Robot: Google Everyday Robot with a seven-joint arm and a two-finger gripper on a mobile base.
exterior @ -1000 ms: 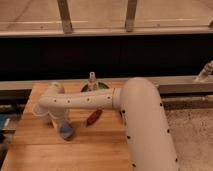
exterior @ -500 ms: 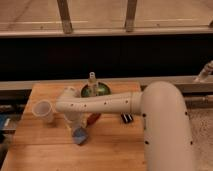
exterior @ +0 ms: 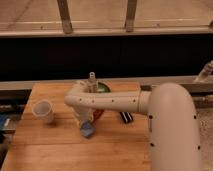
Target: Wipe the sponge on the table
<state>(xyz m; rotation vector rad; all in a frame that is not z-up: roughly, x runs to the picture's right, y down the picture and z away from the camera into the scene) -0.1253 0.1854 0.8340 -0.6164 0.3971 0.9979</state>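
The white gripper (exterior: 85,124) is clamped on the small soft light-blue rectangular sponge (exterior: 88,132), pressed against the butcher-block wooden surface (exterior: 50,150) (near its middle).

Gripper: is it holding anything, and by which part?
The gripper, low over the table near its middle, is shut on the light-blue sponge, gripping its top end; the lower end sticks out below.
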